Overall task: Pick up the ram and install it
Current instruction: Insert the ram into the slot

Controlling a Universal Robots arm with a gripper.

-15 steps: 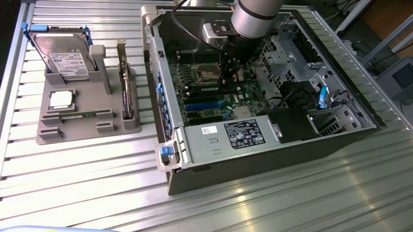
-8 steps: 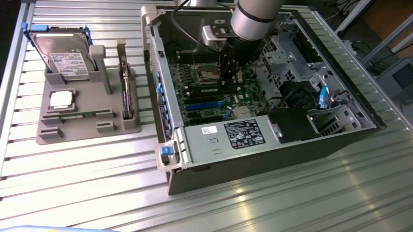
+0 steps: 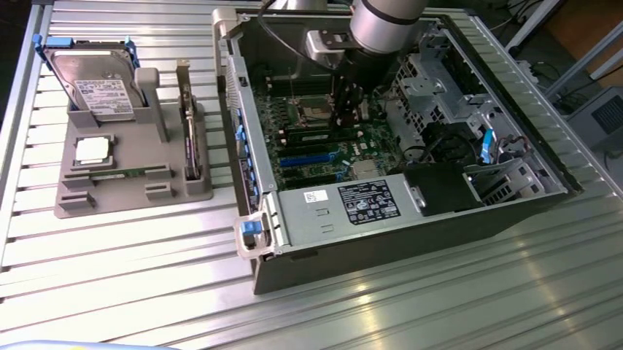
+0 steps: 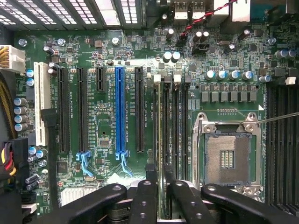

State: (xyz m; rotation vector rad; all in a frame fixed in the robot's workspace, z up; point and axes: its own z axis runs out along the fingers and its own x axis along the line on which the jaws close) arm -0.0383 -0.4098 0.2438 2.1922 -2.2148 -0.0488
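Observation:
The ram (image 4: 162, 135) is a thin green stick seen edge-on, standing in a memory slot of the motherboard (image 4: 107, 135), beside the empty processor socket (image 4: 226, 156). My gripper (image 4: 163, 179) straddles the near end of the stick, one black finger on each side and a small gap to the stick. In the exterior view, my gripper (image 3: 346, 109) reaches down into the open computer case (image 3: 389, 219) over the motherboard. A second, similar stick (image 3: 127, 173) lies in the grey tray (image 3: 78, 208) at the exterior view's left.
The grey tray also carries a silver hard drive (image 3: 98, 87), a square processor chip (image 3: 93, 149) and an upright dark board (image 3: 190, 138). Inside the case are a drive cage (image 3: 433, 80), a grey power supply (image 3: 443, 186) and loose cables (image 3: 486, 146). A blue expansion slot (image 4: 120, 112) runs alongside the memory slots.

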